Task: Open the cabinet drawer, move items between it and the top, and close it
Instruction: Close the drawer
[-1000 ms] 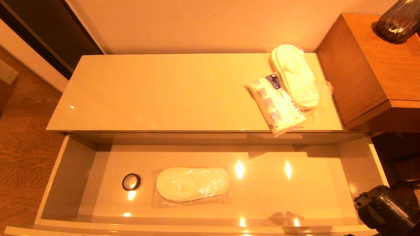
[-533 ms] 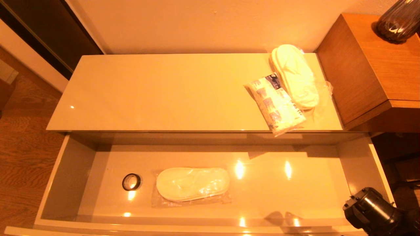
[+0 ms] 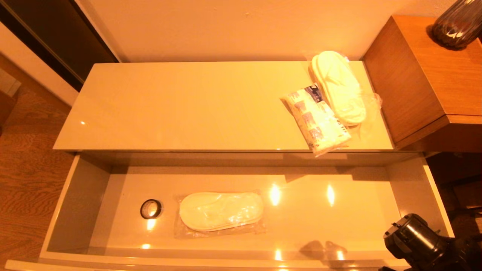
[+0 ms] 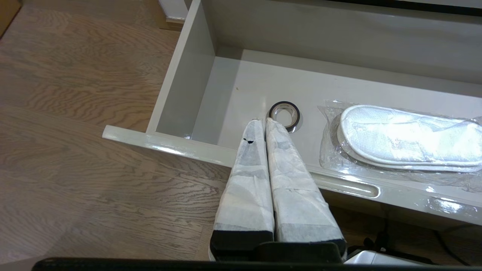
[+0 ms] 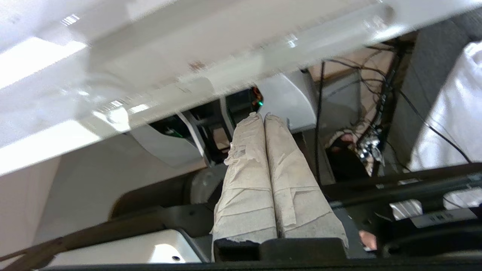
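Observation:
The cabinet drawer (image 3: 79, 203) stands pulled out, wide and cream-beige. Inside it lie a black tape ring (image 3: 151, 208) and, beside it, bagged white slippers (image 3: 221, 210). On the top (image 3: 196, 105), at its right end, a second bagged pair of slippers (image 3: 339, 86) rests beside a white packet with blue print (image 3: 318, 118). My left gripper (image 4: 261, 121) is shut and empty, over the drawer's front edge (image 4: 180, 145), with its tips just short of the tape ring (image 4: 284, 115). My right gripper (image 5: 260, 116) is shut and empty, low under the drawer's right front corner; only its wrist (image 3: 418, 237) shows in the head view.
A taller brown wooden cabinet (image 3: 425, 82) with a dark vase (image 3: 457, 22) adjoins the top on the right. Wood floor (image 3: 26, 177) lies to the left of the drawer. Cables (image 5: 376, 113) and the robot's base sit below the drawer.
The right arm's wrist has moved left in the head view, over the drawer's right front corner. The items and the drawer have not moved.

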### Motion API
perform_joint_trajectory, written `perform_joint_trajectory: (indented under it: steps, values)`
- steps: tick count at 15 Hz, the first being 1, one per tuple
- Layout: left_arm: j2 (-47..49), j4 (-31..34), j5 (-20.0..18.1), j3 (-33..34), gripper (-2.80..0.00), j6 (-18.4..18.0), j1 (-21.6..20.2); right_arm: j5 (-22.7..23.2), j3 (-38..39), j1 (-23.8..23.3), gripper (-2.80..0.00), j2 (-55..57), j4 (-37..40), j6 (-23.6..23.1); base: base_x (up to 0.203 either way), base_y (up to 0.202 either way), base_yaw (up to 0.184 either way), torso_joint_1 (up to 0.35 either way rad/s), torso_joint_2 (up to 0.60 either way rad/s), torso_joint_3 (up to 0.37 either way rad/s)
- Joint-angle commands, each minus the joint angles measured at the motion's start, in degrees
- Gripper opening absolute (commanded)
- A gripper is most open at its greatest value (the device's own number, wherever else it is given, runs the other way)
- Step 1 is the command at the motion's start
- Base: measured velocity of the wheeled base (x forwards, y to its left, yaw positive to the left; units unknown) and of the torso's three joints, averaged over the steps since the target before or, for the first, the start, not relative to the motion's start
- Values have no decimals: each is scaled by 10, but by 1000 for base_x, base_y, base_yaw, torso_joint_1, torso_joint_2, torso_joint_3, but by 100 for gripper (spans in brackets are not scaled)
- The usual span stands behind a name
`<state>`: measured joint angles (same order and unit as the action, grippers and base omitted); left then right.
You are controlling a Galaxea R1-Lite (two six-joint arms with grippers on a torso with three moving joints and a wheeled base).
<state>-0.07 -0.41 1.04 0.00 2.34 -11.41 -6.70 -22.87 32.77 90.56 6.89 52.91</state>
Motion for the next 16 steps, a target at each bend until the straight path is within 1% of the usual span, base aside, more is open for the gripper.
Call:
perform_joint_trajectory:
  steps: [1, 3, 5, 6, 9, 11, 14, 15, 16]
  values:
    - [-22, 0, 0, 1, -280, 0, 0, -2, -1, -1, -280, 4, -5, 4, 0, 0, 0, 0, 0, 0]
    - [-22, 0, 0, 1, -280, 0, 0, -8, -6, -1, -280, 5, -7, 6, 0, 0, 0, 0, 0, 0]
    - [-22, 0, 0, 1, -280, 0, 0, -11, -15, -1, -280, 8, -14, 38, 0, 0, 0, 0, 0, 0]
    - [-22, 0, 0, 1, -280, 0, 0, -26, -16, -1, -280, 10, -25, 39, 0, 0, 0, 0, 0, 0]
    - [-22, 0, 0, 1, -280, 0, 0, -97, -21, -8, -280, 35, -98, 54, 0, 0, 0, 0, 0, 0]
    - [-22, 0, 0, 1, -280, 0, 0, -132, -52, -42, -280, 49, -102, 64, 0, 0, 0, 0, 0, 0]
    - [-22, 0, 0, 1, -280, 0, 0, -138, -95, -77, -280, 32, -64, 58, 0, 0, 0, 0, 0, 0]
    - [-22, 0, 0, 1, -280, 0, 0, -138, -108, -89, -280, 13, -51, 45, 0, 0, 0, 0, 0, 0]
    - [-22, 0, 0, 1, -280, 0, 0, -138, -119, -108, -280, -9, -42, 21, 0, 0, 0, 0, 0, 0]
